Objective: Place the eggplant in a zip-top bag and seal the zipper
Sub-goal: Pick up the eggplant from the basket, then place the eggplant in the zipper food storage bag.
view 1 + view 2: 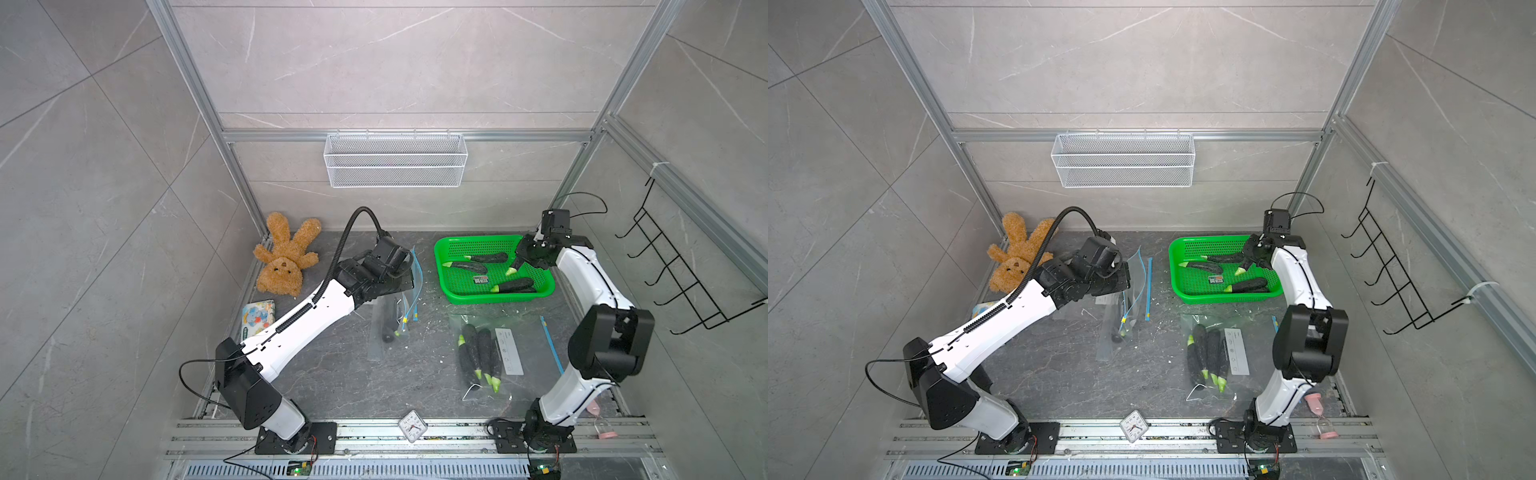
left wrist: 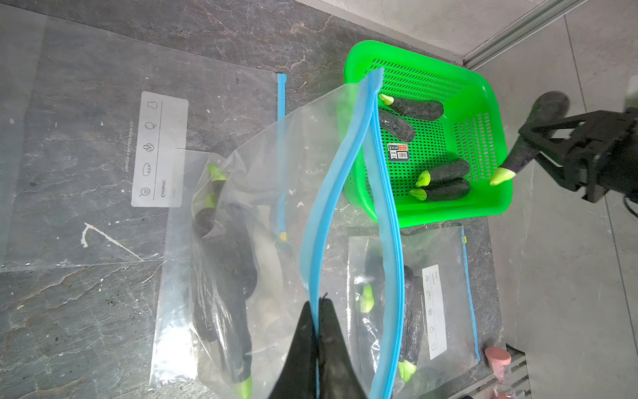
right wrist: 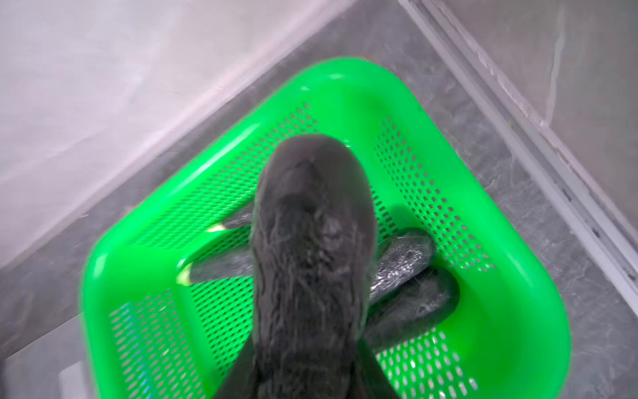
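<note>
Holding an eggplant above the basket, my right jaws grip its dark body; my left jaws pinch the bag by its zipper edge, mouth gaping. Transfer step, I judge: next, carry it across into that mouth.

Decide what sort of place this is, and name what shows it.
Probably a robot lab cell, not a kitchen: two white-and-black robot arms bolted to an aluminium rail, an aluminium frame around grey stone-look panels, and a green perforated plastic basket of dark eggplants.
</note>
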`<move>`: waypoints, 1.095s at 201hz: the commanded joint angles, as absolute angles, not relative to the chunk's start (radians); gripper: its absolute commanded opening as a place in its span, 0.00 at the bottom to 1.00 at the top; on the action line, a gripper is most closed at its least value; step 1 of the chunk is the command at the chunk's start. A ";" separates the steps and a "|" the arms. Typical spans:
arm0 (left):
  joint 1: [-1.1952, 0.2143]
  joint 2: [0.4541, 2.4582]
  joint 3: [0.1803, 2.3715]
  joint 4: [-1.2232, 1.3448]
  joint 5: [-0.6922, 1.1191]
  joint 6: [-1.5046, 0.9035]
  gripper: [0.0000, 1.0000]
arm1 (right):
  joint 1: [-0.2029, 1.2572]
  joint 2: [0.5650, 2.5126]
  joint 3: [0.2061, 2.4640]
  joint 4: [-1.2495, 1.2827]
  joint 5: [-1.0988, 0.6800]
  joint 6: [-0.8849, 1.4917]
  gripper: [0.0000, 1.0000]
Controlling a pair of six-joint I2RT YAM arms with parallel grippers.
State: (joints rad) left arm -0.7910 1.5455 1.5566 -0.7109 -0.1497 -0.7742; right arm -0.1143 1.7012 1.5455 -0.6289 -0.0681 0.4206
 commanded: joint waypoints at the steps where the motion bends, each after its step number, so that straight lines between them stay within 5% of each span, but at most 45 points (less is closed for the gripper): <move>1: -0.786 1.546 1.610 -0.701 -0.133 -0.744 0.00 | -0.068 1.576 1.478 -0.605 -0.175 0.391 0.22; 50: -0.784 1.560 1.646 -0.721 -0.135 -0.732 0.00 | 0.219 1.362 1.439 -0.498 -0.200 0.479 0.21; 104: -0.785 1.565 1.665 -0.745 -0.138 -0.738 0.00 | 0.516 1.389 1.492 -0.349 -0.072 0.531 0.20; 220: -0.784 1.575 1.683 -0.733 -0.141 -0.756 0.00 | 0.755 1.537 1.487 -0.288 0.221 0.457 0.19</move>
State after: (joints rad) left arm -0.7910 1.5776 1.6402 -0.7403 -0.1467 -0.7555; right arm 0.7170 1.5341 1.5066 -0.3313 0.1009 0.4934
